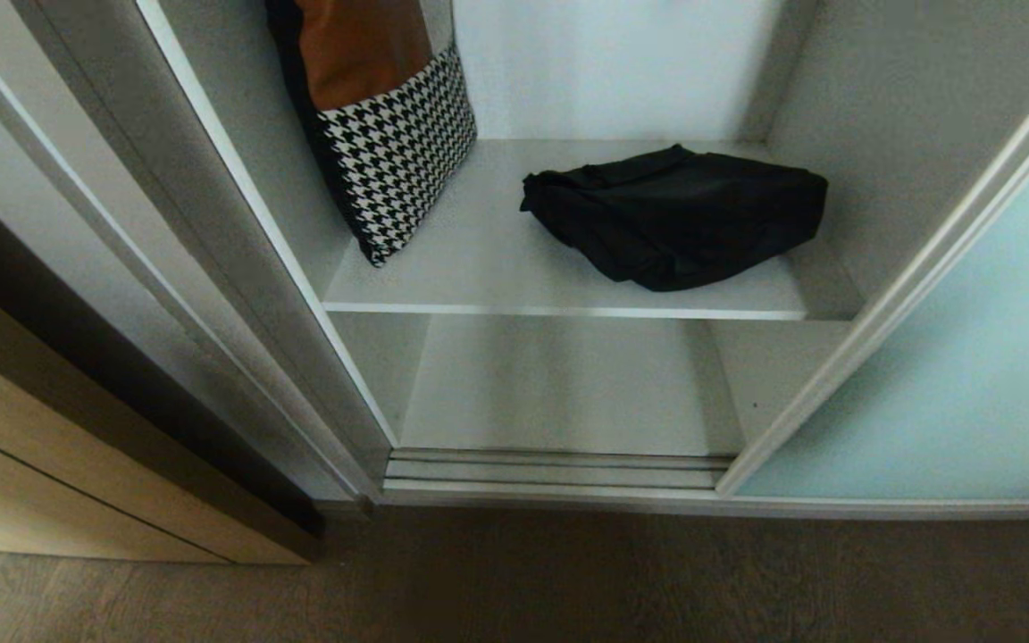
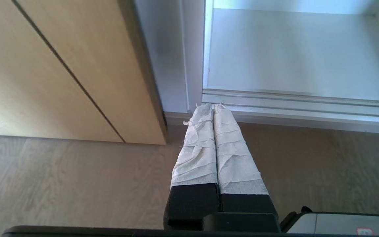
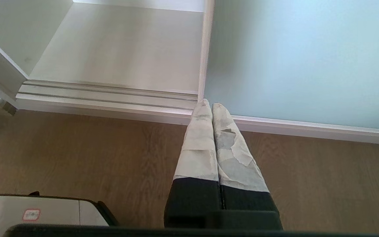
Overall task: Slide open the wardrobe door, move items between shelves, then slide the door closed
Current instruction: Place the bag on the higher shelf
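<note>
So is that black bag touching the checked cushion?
Apart. The head view shows bare white shelf between the black bag and the cushion.

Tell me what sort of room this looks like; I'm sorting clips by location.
Probably a bedroom or dressing area in a home. A white wardrobe stands open behind an aqua sliding wardrobe door, its shelf holds a black fabric bag and a houndstooth cushion, and the floor is wood-look.

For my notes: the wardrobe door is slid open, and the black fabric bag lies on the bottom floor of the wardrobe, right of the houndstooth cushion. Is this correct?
Not quite. The head view shows the black fabric bag on the shelf, not the bottom floor; the rest holds.
</note>
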Controlling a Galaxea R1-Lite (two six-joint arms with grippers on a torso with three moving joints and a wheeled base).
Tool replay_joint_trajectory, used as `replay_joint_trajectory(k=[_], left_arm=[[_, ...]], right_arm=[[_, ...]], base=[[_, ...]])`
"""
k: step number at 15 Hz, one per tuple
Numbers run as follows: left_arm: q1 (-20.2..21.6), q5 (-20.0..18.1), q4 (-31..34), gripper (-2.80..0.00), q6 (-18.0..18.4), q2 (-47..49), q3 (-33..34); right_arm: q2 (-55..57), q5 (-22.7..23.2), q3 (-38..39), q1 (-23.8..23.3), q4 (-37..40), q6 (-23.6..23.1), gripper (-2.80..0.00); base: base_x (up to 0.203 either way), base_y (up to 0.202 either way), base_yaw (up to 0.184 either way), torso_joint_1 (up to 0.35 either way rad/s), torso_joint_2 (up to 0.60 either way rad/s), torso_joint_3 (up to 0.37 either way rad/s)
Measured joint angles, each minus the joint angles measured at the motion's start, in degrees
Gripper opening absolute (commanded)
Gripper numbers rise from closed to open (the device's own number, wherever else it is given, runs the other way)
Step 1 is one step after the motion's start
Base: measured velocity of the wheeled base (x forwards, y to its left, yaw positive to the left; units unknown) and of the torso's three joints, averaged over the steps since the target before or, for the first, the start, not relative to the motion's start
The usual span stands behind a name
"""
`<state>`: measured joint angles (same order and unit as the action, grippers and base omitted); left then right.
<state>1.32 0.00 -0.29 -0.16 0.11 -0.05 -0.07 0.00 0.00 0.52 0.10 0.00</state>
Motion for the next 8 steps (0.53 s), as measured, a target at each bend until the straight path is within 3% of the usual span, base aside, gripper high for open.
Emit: replay_joint_trajectory(k=[8], left_arm=[[0.0, 0.0, 0.0, -2.80, 0.1, 0.0, 0.0]], right_arm=[[0.0, 0.0, 0.0, 0.0, 0.0, 0.0, -2.80]], base=[[0.000, 0.000, 0.000, 0.000, 0.00, 0.000]])
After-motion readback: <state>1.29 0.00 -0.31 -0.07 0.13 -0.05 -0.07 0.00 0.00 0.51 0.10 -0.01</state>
